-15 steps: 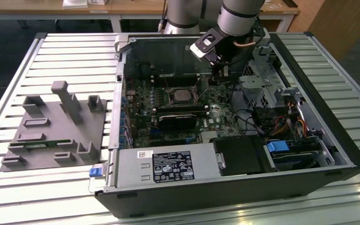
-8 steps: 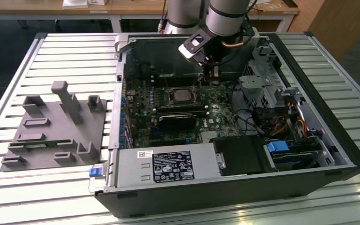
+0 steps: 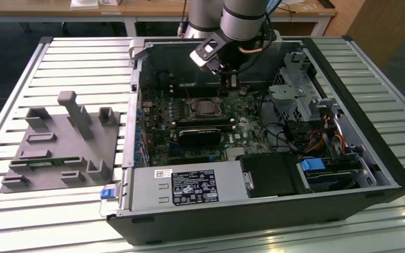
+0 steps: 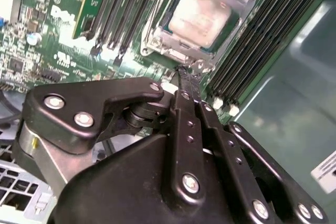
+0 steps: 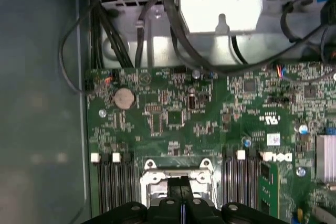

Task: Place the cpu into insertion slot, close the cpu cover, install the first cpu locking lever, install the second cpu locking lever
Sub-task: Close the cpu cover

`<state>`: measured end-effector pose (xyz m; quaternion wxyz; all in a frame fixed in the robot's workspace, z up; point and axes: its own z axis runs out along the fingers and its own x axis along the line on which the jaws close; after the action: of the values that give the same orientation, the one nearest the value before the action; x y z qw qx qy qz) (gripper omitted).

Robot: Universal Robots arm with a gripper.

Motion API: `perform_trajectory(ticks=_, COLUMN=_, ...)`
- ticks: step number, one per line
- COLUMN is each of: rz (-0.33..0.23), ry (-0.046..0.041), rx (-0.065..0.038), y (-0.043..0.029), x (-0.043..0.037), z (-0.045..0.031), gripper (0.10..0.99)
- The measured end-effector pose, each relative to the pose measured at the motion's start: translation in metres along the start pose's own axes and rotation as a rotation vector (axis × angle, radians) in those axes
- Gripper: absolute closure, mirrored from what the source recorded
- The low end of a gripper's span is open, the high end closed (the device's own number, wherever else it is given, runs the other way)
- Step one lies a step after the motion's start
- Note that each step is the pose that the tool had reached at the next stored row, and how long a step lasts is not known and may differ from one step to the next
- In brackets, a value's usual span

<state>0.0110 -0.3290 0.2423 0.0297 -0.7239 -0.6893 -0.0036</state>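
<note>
Hand pressed together, nothing seen between fingertips. Tips sit just beside edge of cpu cover; contact unclear. Cpu seated in insertion slot, pale face showing through cover's cut-out, cover lying down over it. Exterior view: arm reaches down into open computer case lying on slatted bench. Grey fixture block rests on bench toward exterior view's left, apart from case.

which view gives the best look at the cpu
Second wrist view: the cpu shows its pale face close up. The exterior view shows it small, from afar; in the first wrist view the claw mostly covers it.
</note>
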Motion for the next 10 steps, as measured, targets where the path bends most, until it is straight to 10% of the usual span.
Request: perform_trajectory(ticks=10, rz=-0.001, ry=0.0003, rx=-0.012, y=-0.0098, x=-0.0005, z=0.0008, gripper=0.980)
